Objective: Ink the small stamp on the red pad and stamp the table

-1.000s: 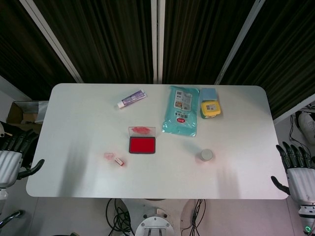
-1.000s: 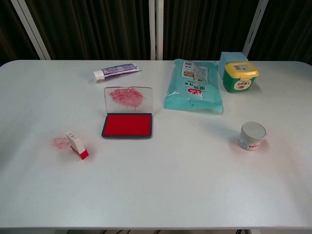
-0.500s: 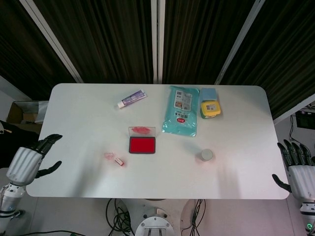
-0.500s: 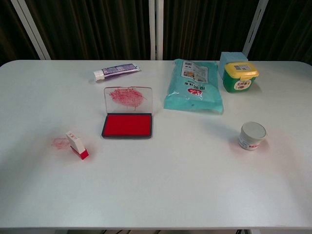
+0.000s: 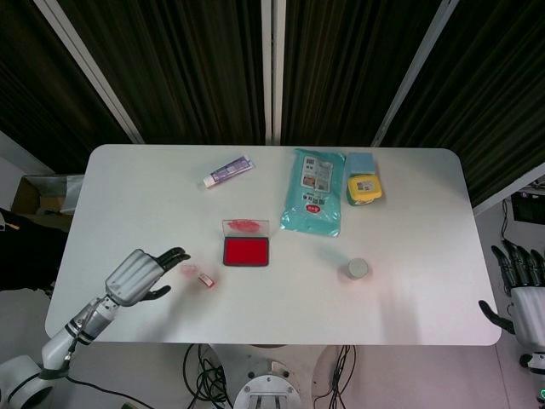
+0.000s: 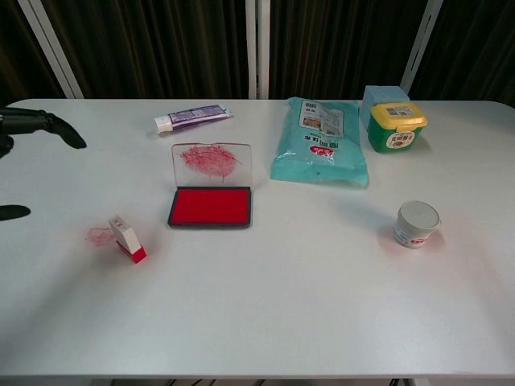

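The small stamp (image 5: 205,279) (image 6: 127,239) lies on its side on the white table (image 5: 409,221), left of the open red ink pad (image 5: 246,251) (image 6: 210,207). A faint red mark (image 5: 188,270) (image 6: 100,236) shows on the table just left of the stamp. My left hand (image 5: 139,274) (image 6: 32,121) hovers over the table's front left, fingers spread, holding nothing, a short way left of the stamp. My right hand (image 5: 524,285) hangs open off the table's right edge.
A purple-and-white tube (image 5: 227,171) lies at the back left. A teal packet (image 5: 315,203), a blue box (image 5: 362,162) and a yellow-lidded tub (image 5: 364,189) stand at the back right. A small white jar (image 5: 357,269) sits right of the pad.
My left hand has swung in from beyond the table's left edge to over the front left, close to the stamp. My right hand has barely moved.
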Robot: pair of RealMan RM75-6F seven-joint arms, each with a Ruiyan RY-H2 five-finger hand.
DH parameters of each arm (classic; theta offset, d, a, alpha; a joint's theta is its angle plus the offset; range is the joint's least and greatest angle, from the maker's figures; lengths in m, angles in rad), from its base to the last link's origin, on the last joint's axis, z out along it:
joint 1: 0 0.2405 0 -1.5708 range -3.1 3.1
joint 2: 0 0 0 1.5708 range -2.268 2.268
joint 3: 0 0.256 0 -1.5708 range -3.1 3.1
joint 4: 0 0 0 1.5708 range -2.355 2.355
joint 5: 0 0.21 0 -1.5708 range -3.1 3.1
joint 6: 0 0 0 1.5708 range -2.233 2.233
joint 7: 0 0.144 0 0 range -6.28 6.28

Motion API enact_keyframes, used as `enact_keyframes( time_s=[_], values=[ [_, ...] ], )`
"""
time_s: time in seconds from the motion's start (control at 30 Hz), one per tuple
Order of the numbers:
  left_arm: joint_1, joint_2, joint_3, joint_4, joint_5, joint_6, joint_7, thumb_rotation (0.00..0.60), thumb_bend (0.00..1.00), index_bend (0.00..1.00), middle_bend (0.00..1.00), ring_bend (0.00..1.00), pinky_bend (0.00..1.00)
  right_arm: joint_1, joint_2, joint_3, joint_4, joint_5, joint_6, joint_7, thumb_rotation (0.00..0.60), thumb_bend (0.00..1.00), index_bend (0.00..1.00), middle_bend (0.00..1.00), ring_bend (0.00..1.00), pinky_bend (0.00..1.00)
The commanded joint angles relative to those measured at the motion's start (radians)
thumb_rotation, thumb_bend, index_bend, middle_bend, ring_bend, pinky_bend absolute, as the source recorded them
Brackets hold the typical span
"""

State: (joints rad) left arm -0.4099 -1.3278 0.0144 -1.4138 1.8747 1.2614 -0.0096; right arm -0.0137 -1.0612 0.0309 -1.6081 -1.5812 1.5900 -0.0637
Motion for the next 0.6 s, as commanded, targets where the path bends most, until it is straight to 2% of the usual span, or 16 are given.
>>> enact_keyframes(
  time_s=[0.03,0.43,0.6],
  values=[
    [-0.043,-0.062,0.015,0.038,0.004,-0.037,-0.001,0.600,0.20,0.22,0.23,0.86,1.00,-0.001,0.003,0.000,-0.001,0.000,0.002,-0.003,0.600,0.10,0.00,0.00,0.00,0.00],
    [-0.099,-0.252,0.045,0.274,0.001,-0.049,-0.078,0.600,0.20,0.23,0.26,0.88,1.00,0.007,0.007,-0.001,-0.028,-0.001,-0.018,-0.037,0.600,0.10,0.00,0.00,0.00,0.00],
    [-0.111,-0.297,0.056,0.340,-0.013,-0.062,-0.072,0.600,0.20,0.26,0.29,0.88,1.00,0.004,0.009,-0.001,-0.029,0.001,-0.014,-0.039,0.600,0.10,0.00,0.00,0.00,0.00]
  ],
)
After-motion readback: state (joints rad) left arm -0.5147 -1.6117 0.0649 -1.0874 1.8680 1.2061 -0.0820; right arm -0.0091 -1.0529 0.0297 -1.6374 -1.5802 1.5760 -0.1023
